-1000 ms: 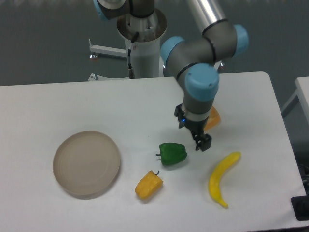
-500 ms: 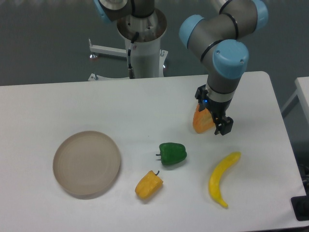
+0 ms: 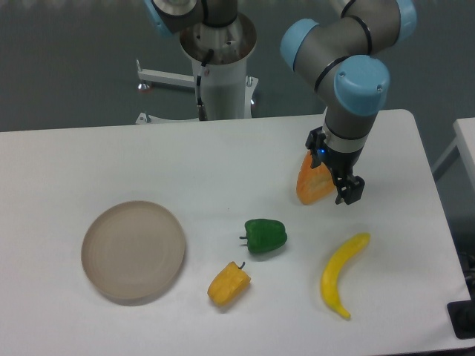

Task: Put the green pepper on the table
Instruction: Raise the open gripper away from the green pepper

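End effector (image 3: 347,190), aperture unclear, hangs up-right of green pepper (image 3: 266,236) lying apart on table (image 3: 148,163).

Green pepper (image 3: 265,236) sits on table (image 3: 148,163), w/ gripper (image 3: 347,190) apart, near orange wedge (image 3: 312,182).

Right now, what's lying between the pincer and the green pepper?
The orange wedge, then bare table, in the fixed camera view. The orange wedge sits just beside the pincer, on the line to the green pepper.
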You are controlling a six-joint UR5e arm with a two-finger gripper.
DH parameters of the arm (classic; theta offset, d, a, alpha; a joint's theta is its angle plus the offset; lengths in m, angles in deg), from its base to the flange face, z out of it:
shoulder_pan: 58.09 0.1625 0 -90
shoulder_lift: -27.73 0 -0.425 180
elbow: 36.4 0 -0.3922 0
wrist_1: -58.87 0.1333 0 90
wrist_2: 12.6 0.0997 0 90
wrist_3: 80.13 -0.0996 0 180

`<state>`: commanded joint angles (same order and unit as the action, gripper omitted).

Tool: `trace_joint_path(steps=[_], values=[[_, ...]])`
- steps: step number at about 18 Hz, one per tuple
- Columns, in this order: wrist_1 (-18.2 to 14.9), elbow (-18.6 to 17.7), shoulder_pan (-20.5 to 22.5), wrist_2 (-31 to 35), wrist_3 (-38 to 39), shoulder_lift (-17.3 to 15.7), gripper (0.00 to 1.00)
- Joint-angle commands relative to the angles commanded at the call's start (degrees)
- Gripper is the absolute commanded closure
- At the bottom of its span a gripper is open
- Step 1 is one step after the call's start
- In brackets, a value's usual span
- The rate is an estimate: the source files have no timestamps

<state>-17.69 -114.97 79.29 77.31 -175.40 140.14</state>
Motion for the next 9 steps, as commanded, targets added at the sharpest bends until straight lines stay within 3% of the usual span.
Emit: trace_joint_path(steps=[9], values=[[0.0,-0.7,0.17,0.0,0.0,-0.53,0.0]])
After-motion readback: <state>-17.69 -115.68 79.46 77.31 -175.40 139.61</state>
